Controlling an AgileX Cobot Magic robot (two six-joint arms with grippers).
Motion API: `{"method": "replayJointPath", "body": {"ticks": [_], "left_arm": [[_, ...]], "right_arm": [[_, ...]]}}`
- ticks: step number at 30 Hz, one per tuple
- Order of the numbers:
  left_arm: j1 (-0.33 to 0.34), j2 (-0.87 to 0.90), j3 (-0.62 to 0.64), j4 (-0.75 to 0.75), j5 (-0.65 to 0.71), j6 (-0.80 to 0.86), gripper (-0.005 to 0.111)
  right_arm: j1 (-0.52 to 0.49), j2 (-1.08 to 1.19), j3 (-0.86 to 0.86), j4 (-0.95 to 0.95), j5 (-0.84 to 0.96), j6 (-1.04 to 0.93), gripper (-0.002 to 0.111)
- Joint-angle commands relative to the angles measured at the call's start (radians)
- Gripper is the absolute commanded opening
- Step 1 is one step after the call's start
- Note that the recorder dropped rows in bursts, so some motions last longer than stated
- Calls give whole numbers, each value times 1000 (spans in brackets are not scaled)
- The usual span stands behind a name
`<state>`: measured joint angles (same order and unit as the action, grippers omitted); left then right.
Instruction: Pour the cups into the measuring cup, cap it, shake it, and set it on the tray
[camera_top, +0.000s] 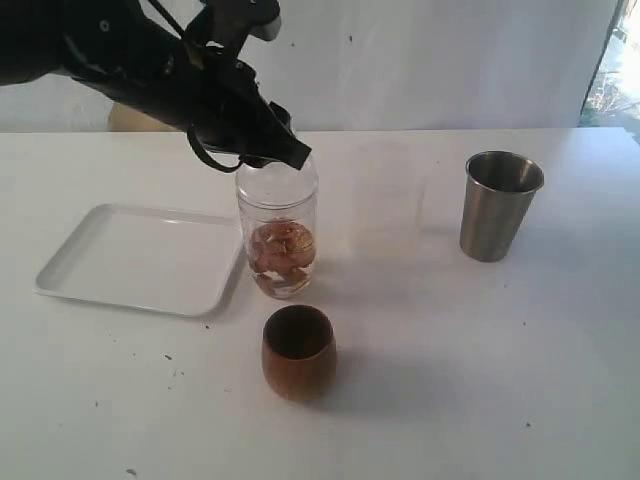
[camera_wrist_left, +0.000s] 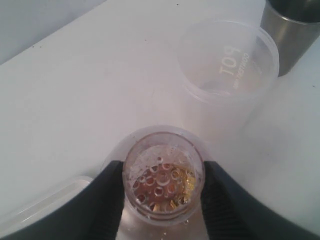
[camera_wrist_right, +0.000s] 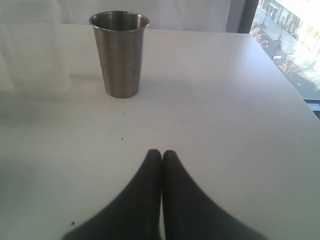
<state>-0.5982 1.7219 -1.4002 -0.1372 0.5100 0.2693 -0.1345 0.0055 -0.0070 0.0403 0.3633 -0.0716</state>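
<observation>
Measuring cup (camera_top: 279, 235) stood mid-bench just beside the tray (camera_top: 140, 258), its upper wall pinched by the left end effector (camera_wrist_left: 162, 175). It looked stiff, slick, breakable and bottom-heavy. Right end effector (camera_wrist_right: 161, 160) was pressed together.

**Black from arm to fingertip**

The left arm (camera_top: 120, 60) is a bulky run of matte black housings. A thin black cable (camera_top: 200, 160) loops out beneath it, and there is one pale, whitish patch (camera_top: 266, 28) near its top. The left gripper (camera_top: 268, 150) is the same black, its fingers (camera_wrist_left: 107, 202) broad, smooth and curved along their inner edges. The right gripper (camera_wrist_right: 161, 153) shows two dark fingers, wide at the root and tapering to rounded tips.
</observation>
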Motion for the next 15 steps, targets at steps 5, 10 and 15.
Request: {"method": "replayJointPath", "body": {"ticks": [5, 10, 15], "left_arm": [[-3, 0, 4, 9, -12, -4, 0], [-3, 0, 4, 9, -4, -9, 4], [-3, 0, 4, 9, -6, -9, 46]], "right_arm": [[-7, -6, 7, -3, -14, 0, 0], [-7, -6, 7, -3, -14, 0, 0], [-7, -6, 7, -3, -14, 0, 0]]}}
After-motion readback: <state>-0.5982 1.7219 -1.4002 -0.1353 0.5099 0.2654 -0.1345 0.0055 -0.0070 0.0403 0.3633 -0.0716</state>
